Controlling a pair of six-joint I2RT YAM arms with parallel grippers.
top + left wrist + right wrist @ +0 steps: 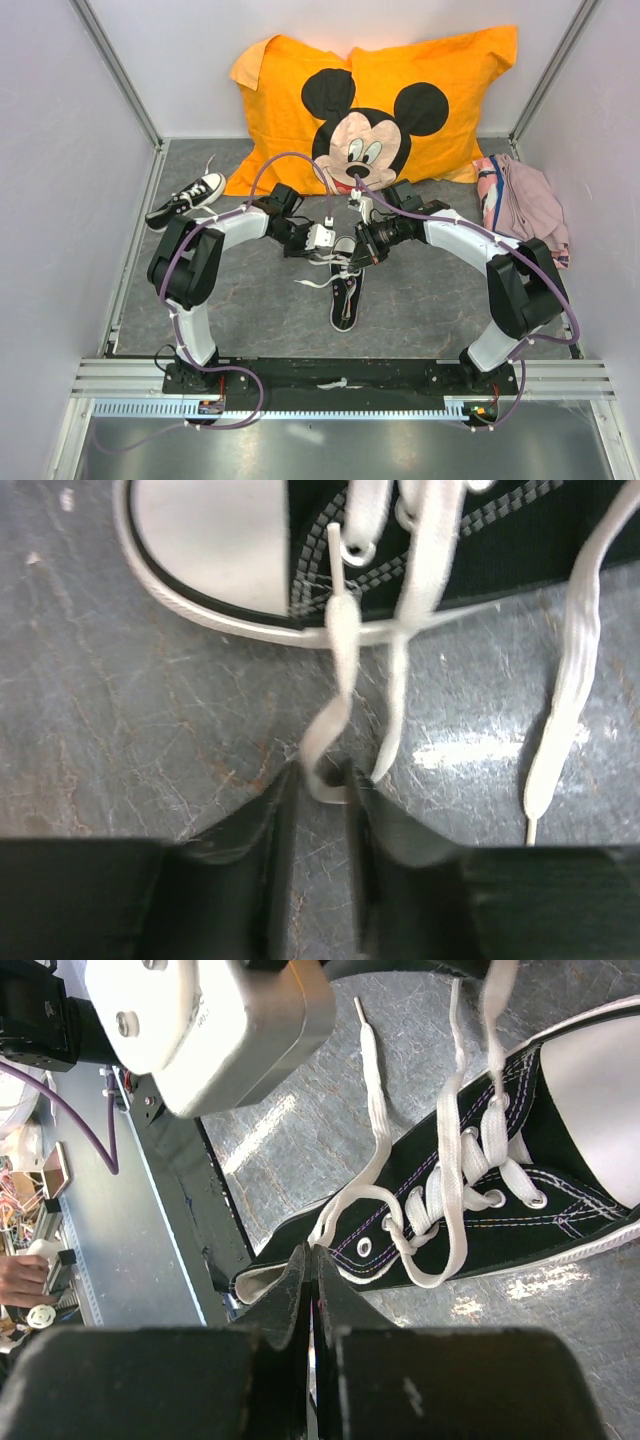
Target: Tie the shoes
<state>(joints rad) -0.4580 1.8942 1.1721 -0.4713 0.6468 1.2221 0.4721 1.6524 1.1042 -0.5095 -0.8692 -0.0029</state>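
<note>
One black shoe [345, 297] with a white sole lies mid-table, toe toward the back wall, with its white laces loose around it. A second shoe [187, 200] lies at the back left, away from both arms. My left gripper [328, 250] is at the shoe's left. In the left wrist view its narrowly parted tips [322, 785] pinch a folded lace [340, 650] beside the toe cap [210, 540]. My right gripper [357, 255] is shut on a lace loop [350, 1205] at its tips [318, 1250], well above the shoe's toe side.
An orange Mickey Mouse pillow [370, 110] leans on the back wall. A pink cloth [525, 205] lies at the back right. The left gripper's white body [210, 1030] is close beside the right gripper. White walls and metal frame posts enclose the grey table [250, 300].
</note>
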